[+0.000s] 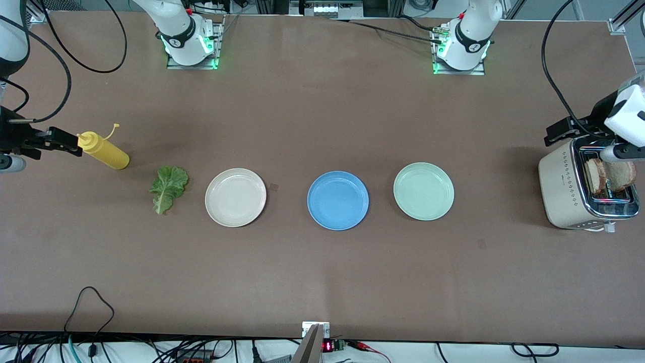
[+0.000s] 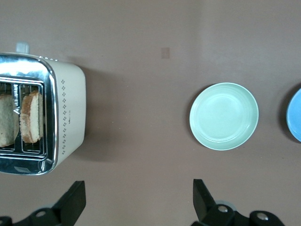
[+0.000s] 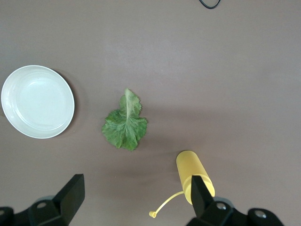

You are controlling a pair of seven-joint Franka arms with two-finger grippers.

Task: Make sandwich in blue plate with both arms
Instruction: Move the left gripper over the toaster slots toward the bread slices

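The blue plate (image 1: 337, 200) lies empty at the table's middle, between a cream-white plate (image 1: 235, 197) and a mint-green plate (image 1: 423, 191). Its edge shows in the left wrist view (image 2: 295, 115). Two bread slices (image 1: 595, 175) (image 1: 623, 173) stand in the toaster (image 1: 564, 189); they also show in the left wrist view (image 2: 32, 117) (image 2: 5, 120). The lettuce leaf (image 1: 169, 188) lies flat beside the cream-white plate, also in the right wrist view (image 3: 124, 125). My left gripper (image 1: 557, 134) (image 2: 138, 200) hangs open and empty beside the toaster. My right gripper (image 1: 68, 142) (image 3: 136, 195) hangs open and empty over the yellow bottle's cap end.
A yellow squeeze bottle (image 1: 103, 150) (image 3: 194, 174) stands upright near the lettuce, at the right arm's end. The toaster (image 2: 61, 113) stands at the left arm's end. The mint-green plate (image 2: 224, 116) and the cream-white plate (image 3: 37, 101) are empty.
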